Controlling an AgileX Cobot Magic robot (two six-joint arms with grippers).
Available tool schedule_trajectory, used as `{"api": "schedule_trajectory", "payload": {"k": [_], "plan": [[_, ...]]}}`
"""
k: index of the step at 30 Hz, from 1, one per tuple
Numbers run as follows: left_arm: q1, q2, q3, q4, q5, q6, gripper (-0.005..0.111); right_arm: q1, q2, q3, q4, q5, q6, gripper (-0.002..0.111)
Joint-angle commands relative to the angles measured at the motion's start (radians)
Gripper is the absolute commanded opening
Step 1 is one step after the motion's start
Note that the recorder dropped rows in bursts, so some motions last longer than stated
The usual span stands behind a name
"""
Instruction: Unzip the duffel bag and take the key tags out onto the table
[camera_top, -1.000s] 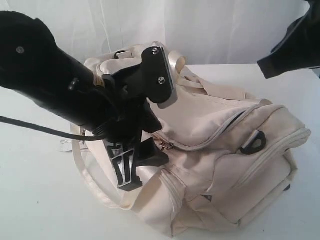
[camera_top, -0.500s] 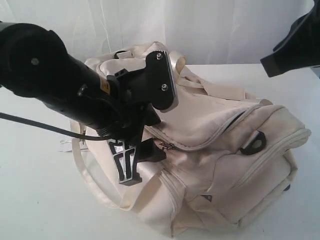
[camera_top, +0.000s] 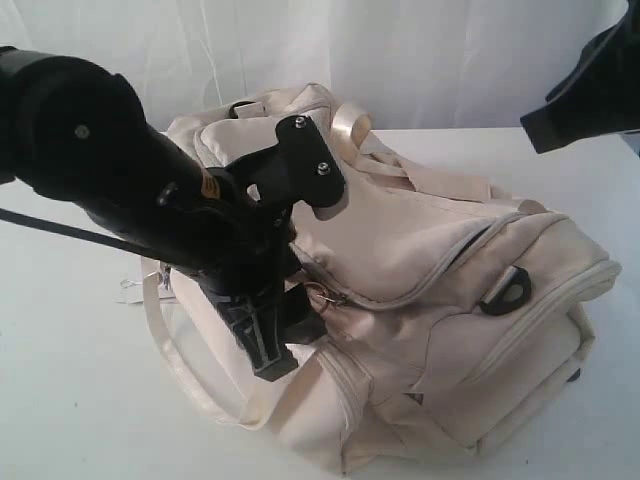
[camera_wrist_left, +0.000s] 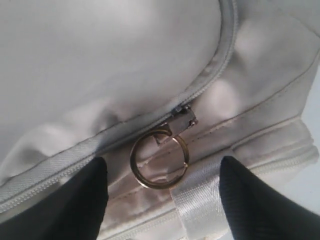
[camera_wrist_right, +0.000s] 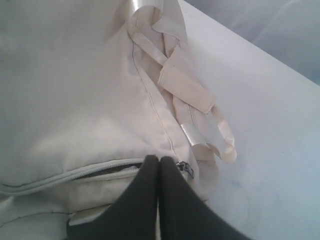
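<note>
left gripper (camera_wrist_left: 161, 167): jaws standing wide and holding nothing, straddling the brass ring (camera_wrist_left: 159, 162) that is hanging from the zipper slider (camera_wrist_left: 183, 114).
right gripper (camera_wrist_right: 159, 167): fingers pressing together on nothing, hanging well clear above the bag.
duffel bag (camera_top: 440, 260): lying on the table (camera_top: 70, 400), its curved zipper looking open along part of the stretch in view.
key tags: not showing in any view; probably sitting inside the bag.
step: seemingly lining up to pinch the ring, with no unzipping begun.
risk, slipping: the ring is lying flat against the fabric, so closing fingers may be pinching cloth or the shiny strap (camera_wrist_left: 196, 207) beside it instead.
risk, dragging: nothing is pinning the bag down, so a pull along the zipper may be sliding the soft bag rather than opening it.
risk, jamming: the zipper is bending around a corner here, so a skewed pull may be snagging the slider.
hidden: the left arm is covering the bag's near end in the exterior view, the fingertips are cut off in the wrist view, and the bag's inside is unseen.
</note>
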Motion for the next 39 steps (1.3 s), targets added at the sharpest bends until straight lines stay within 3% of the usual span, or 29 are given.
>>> {"api": "schedule_trajectory", "payload": {"k": [1, 10, 16, 39], "plan": [[0.000, 0.000, 0.008, -0.002, -0.032, -0.013, 0.067, -0.004, -0.007, 0.002, 0.005, -0.012, -0.009, 0.000], [0.000, 0.051, 0.008, -0.026, -0.079, -0.088, 0.067, -0.004, -0.007, 0.002, 0.005, -0.012, -0.009, 0.000], [0.000, 0.045, 0.003, -0.124, -0.072, -0.117, 0.067, -0.004, -0.007, 0.002, 0.005, -0.013, -0.009, 0.000], [0.000, 0.047, -0.040, -0.027, -0.009, -0.121, 0.064, -0.004, -0.007, 0.002, 0.005, -0.011, -0.009, 0.000]]}}
